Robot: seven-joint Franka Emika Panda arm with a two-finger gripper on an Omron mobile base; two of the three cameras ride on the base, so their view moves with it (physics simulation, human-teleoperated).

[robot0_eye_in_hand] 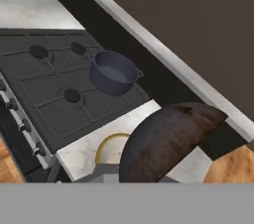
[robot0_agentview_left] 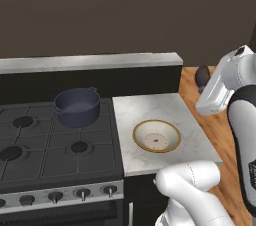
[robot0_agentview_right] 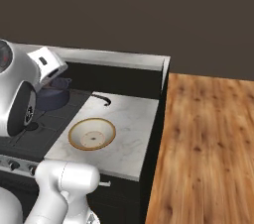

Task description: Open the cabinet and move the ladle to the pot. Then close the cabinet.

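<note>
The dark blue-grey pot (robot0_agentview_left: pixel 76 106) stands on the back right burner of the stove, also seen as the pot (robot0_eye_in_hand: pixel 115 72) ahead in the hand view and the pot (robot0_agentview_right: pixel 52 96) half behind my arm. My gripper (robot0_agentview_left: pixel 202 99) hangs above the counter's right edge, right of the pot, its fingers hidden. The ladle's (robot0_eye_in_hand: pixel 168 141) round brownish bowl looms close under the hand camera; from the left base it is a dark ladle (robot0_agentview_left: pixel 202 76) beside the hand. The gripper is shut on the ladle. The cabinet is under the counter.
A shallow cream bowl (robot0_agentview_left: pixel 156 136) with a tan rim sits on the marble counter (robot0_agentview_left: pixel 150 107) between stove and floor. The black gas stove (robot0_agentview_left: pixel 45 145) has knobs along its front. Wooden floor (robot0_agentview_right: pixel 203 143) lies to the right.
</note>
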